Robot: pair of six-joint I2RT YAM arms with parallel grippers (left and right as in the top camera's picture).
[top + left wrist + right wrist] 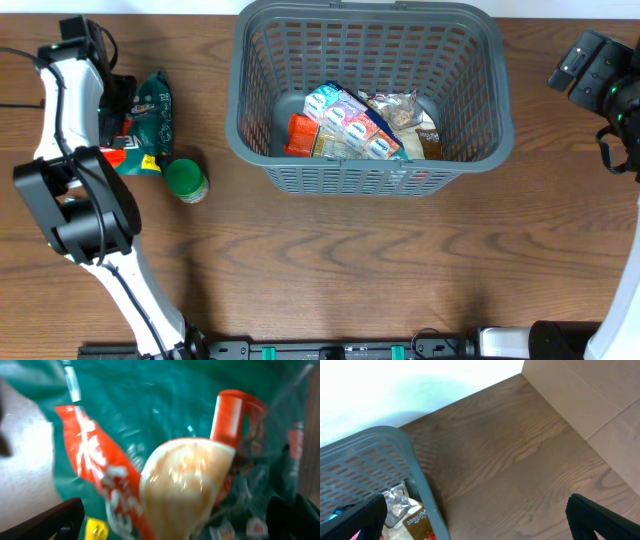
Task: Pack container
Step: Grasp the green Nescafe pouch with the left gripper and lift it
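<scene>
Bench (330, 260): dark wood-grain top; along the near edge only the arm mounts are seen. Nearer the left edge, about midway back, a small jar with a green lid (185, 180) is noted standing upright, just beside the near end of a green packet (148, 115). The packet is lying flat. The left gripper (177, 520) is positioned directly over this packet, very close to it. In the left wrist view, its two dark fingers are seen spread wide at the lower corners. The teal film, a red band with white lettering and a cream-coloured picture fill the blurred space between them. Contact with the packet cannot be told. The container (370, 178), a dark grey slotted basket, is placed at the middle of the far edge. On its floor a box with pastel panels (350, 120) is laid diagonally, with an orange packet (300, 135) at its left end. A crinkled clear bag (400, 108) and a brown packet (430, 140) are to its right. The right gripper (480, 520) is held above bare wood near the far right corner, just outside the basket's right wall. Its fingers are set wide apart and nothing is gripped.
</scene>
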